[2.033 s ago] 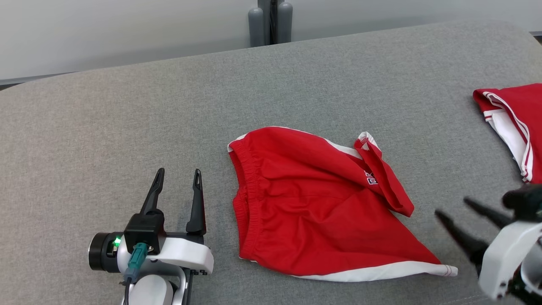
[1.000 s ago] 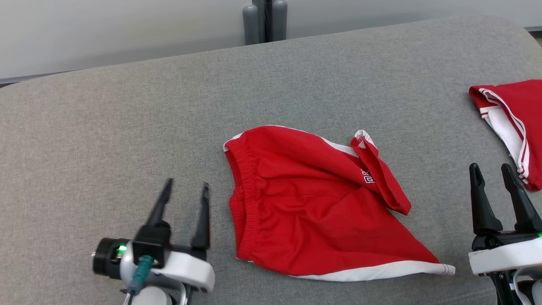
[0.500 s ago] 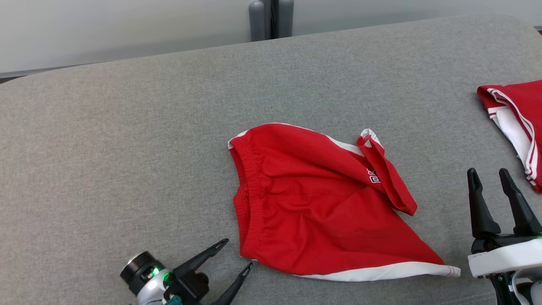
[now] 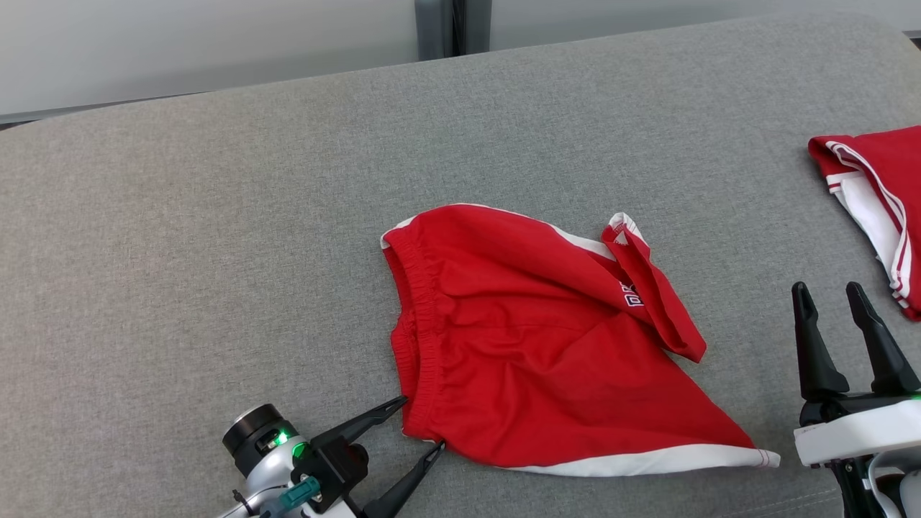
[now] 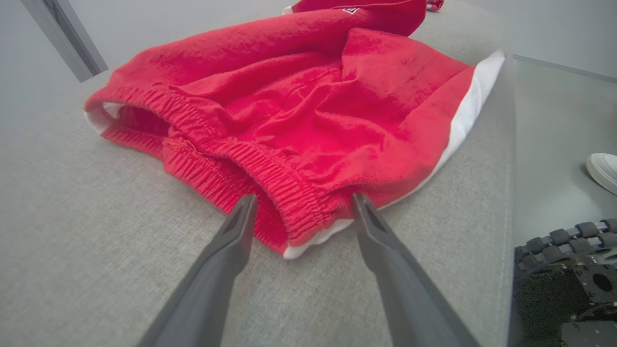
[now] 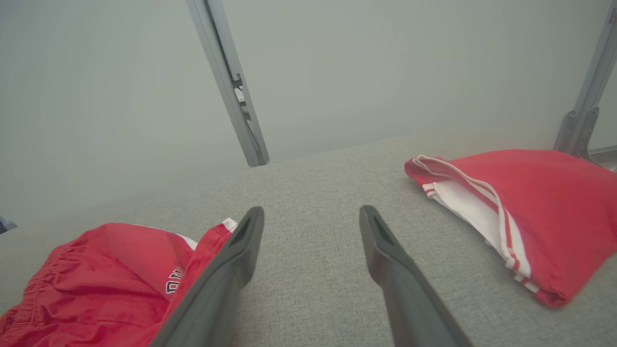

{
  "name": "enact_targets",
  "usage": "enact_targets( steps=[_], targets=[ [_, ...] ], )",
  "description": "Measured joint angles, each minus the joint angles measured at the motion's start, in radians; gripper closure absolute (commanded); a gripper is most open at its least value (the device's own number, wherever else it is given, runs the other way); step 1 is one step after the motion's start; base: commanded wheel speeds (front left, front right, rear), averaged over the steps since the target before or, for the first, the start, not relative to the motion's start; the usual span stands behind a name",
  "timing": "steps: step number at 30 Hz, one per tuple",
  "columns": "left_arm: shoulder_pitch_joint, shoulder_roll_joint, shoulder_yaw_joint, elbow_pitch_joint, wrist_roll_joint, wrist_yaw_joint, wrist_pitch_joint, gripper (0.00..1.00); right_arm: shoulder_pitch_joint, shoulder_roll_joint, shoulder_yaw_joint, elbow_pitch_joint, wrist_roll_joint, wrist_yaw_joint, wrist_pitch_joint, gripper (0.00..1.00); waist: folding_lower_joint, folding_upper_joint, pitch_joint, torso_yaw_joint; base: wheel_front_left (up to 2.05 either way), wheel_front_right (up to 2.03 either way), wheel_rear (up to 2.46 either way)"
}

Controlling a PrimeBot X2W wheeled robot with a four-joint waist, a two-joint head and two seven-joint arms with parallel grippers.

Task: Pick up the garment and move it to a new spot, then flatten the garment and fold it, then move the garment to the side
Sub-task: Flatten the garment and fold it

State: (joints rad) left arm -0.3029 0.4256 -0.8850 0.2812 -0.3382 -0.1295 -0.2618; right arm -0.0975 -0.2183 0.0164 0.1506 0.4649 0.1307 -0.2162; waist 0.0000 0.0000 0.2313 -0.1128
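The garment point(image 4: 532, 345) is a pair of red shorts with white trim, lying crumpled in the middle of the grey padded table point(image 4: 216, 237), waistband to the left. My left gripper point(image 4: 421, 426) is open at the lower left, angled to the right, its fingertips straddling the near corner of the waistband point(image 5: 299, 212). In the left wrist view the elastic waistband corner sits between the two fingers point(image 5: 241, 226). My right gripper point(image 4: 827, 296) stands open at the lower right, fingers pointing up, apart from the shorts point(image 6: 96, 279) and holding nothing.
A second red and white garment point(image 4: 874, 194) lies folded at the table's right edge, close to my right gripper. A grey metal post point(image 4: 452, 25) rises behind the far edge. A white shoe point(image 5: 602, 171) shows on the floor beyond the near edge.
My left gripper has turned from pointing up to pointing right and moved in to the waistband corner. The right gripper swung upright two seconds ago and has held still since. The camera shifted slightly.
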Motion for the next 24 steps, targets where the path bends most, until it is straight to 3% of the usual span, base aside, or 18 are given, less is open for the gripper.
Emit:
enact_targets(
  steps=[7, 8, 9, 10, 11, 12, 24],
  targets=[
    [-0.035, 0.004, -0.057, 0.041, -0.035, 0.0, 0.0, 0.0, -0.001, 0.001, 0.0, 0.002, -0.002, 0.0, 0.0, 0.0, 0.0, 0.0, 0.0, 0.0, 0.0, 0.0, 0.0],
    [-0.04, 0.005, -0.07, 0.048, -0.043, 0.0, 0.0, 0.17, -0.001, 0.001, 0.001, 0.002, -0.004, 0.0, 0.0, 0.0, 0.0, 0.0, 0.0, 0.001, 0.0, 0.0, 0.0],
    [-0.045, 0.006, -0.082, 0.055, -0.048, 0.0, 0.0, 0.51, -0.001, 0.001, 0.002, 0.002, -0.004, 0.0, 0.0, 0.0, 0.0, 0.0, 0.001, 0.001, 0.0, 0.0, 0.0],
    [-0.051, 0.007, -0.09, 0.06, -0.056, 0.0, 0.0, 0.64, -0.001, 0.001, 0.002, 0.002, -0.005, 0.0, 0.0, 0.0, 0.0, 0.0, 0.001, 0.001, 0.0, 0.0, 0.0],
    [-0.057, 0.007, -0.095, 0.064, -0.064, 0.0, 0.0, 0.93, -0.001, 0.001, 0.002, 0.002, -0.006, 0.0, 0.0, 0.0, 0.0, 0.0, 0.001, 0.002, 0.0, 0.0, 0.0],
    [-0.061, 0.008, -0.1, 0.069, -0.069, 0.0, 0.0, 1.0, -0.001, 0.001, 0.002, 0.002, -0.007, 0.0, 0.0, 0.0, 0.0, 0.0, 0.002, 0.002, 0.0, 0.0, 0.0],
    [-0.073, 0.014, -0.093, 0.045, -0.084, 0.0, 0.0, 1.0, 0.017, -0.008, 0.015, 0.035, -0.013, 0.0, 0.045, 0.0, 0.0, 0.0, -0.005, 0.006, 0.0, 0.0, 0.0]
  ],
)
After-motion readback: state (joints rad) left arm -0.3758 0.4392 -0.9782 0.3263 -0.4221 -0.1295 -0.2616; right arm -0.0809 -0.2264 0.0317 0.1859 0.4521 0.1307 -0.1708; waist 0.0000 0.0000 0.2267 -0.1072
